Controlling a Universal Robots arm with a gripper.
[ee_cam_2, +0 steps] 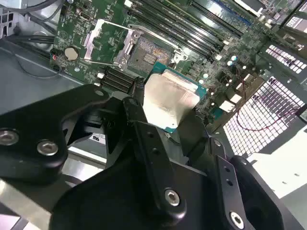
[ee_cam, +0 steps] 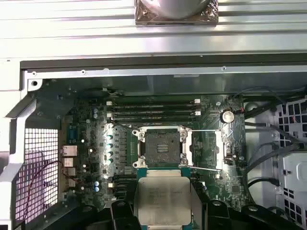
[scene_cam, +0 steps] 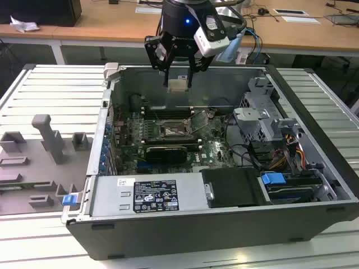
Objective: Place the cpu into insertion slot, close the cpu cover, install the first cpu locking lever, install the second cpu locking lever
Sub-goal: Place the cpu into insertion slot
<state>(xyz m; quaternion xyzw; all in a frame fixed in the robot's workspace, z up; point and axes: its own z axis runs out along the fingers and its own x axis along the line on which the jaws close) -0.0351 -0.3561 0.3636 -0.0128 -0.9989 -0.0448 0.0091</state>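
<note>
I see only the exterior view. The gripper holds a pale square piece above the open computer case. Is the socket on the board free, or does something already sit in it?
Observer: In the first wrist view the insertion slot is bare; its dark contact field shows and no chip sits in it.
Operator: And where is the cover?
Observer: The cpu cover lies flipped open beside the slot, not over it.
Operator: How is the chip gripped?
Observer: In the second wrist view the gripper is shut on the cpu at two opposite edges, and the metal top is turned toward the camera.
</note>
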